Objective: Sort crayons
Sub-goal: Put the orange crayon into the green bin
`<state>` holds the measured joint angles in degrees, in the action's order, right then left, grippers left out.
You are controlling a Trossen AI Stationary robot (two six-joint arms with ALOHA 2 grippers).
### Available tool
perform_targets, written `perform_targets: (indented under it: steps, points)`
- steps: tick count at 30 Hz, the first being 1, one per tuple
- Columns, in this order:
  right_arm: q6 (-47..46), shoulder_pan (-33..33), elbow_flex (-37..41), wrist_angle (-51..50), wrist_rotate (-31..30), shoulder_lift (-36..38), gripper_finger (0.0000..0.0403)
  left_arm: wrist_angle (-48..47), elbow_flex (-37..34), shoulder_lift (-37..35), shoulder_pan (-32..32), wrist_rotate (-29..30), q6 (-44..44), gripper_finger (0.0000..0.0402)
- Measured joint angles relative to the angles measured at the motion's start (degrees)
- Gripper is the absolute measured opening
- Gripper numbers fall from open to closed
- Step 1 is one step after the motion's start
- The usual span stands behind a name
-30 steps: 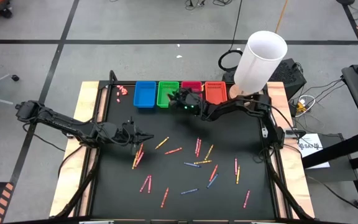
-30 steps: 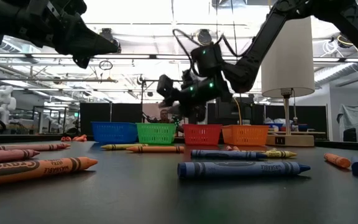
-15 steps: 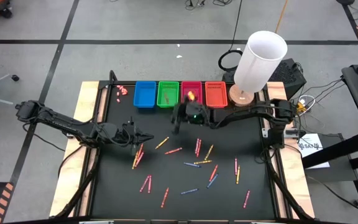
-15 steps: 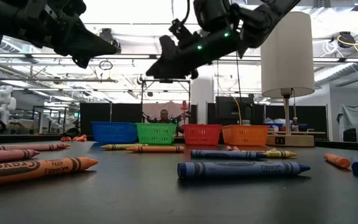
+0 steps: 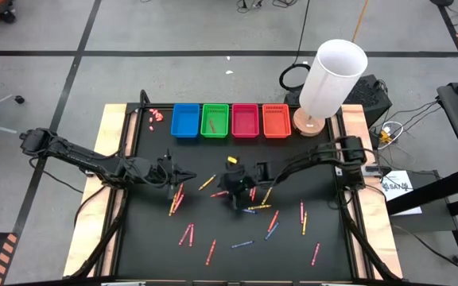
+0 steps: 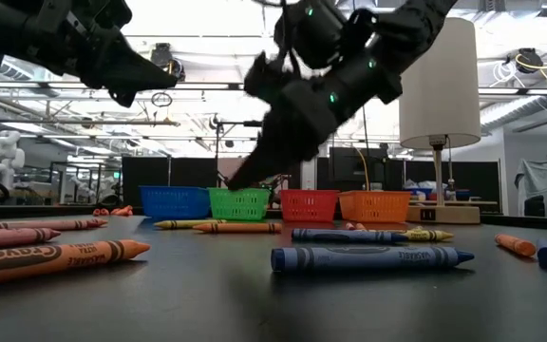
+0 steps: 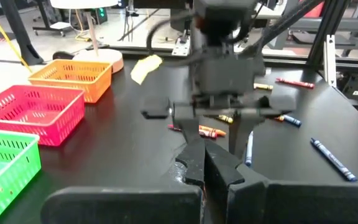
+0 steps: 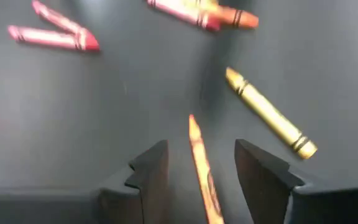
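Orange was the crayon (image 8: 199, 163) we saw between the right pincer's fingers (image 8: 148, 180) in that arm's wrist view: it lay flat on the dark desk (image 5: 332, 238), its long axis running in line with the fingers and its tip pointing away from the wrist. The fingers stood apart on either side of it, not clamped on it. Just beside it lay a yellow crayon (image 8: 270, 114), set at a slant to it, and farther off two red crayons (image 8: 56, 28) crossing near their ends.

From above, we found the right pincer (image 5: 233, 191) low over the middle of the desk, with the other crayons (image 5: 270, 223) scattered around it, red, orange, yellow and blue, their long axes pointing every way. A loose fan of them (image 5: 176, 199) lay near the left pincer (image 5: 183, 175), whose fingers were pressed together and held nothing; it hung above the desk's left half.

In the low view we saw a blue crayon (image 6: 372, 257) lying broadside, tip to the right, and an orange one (image 6: 60, 256) near the camera with its tip to the right.

Along the desk's far edge stood four baskets in a row: blue (image 5: 184, 120), green (image 5: 215, 120), pink (image 5: 245, 120), orange (image 5: 275, 119). A white lamp (image 5: 332, 77) stood at the far right corner.
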<state>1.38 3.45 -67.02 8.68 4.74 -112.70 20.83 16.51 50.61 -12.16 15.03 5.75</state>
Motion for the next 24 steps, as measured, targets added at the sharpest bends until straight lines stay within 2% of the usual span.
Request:
perform_targets:
  steps: [14,20,24]
  points:
    - [-3.4,0.0,-0.1,2.2,-0.3,-6.2,0.0169,-1.4,0.0,1.2,-2.3,-0.3,1.6,0.0001]
    - [-4.1,0.0,-0.2,2.4,-0.4,-7.6,0.0169,-2.9,0.0,3.7,-3.2,-0.3,5.5,0.0001]
    - [-4.1,0.0,-0.2,2.2,-0.5,-7.7,0.0151,-4.0,0.0,5.9,-3.8,-0.2,7.4,0.0001]
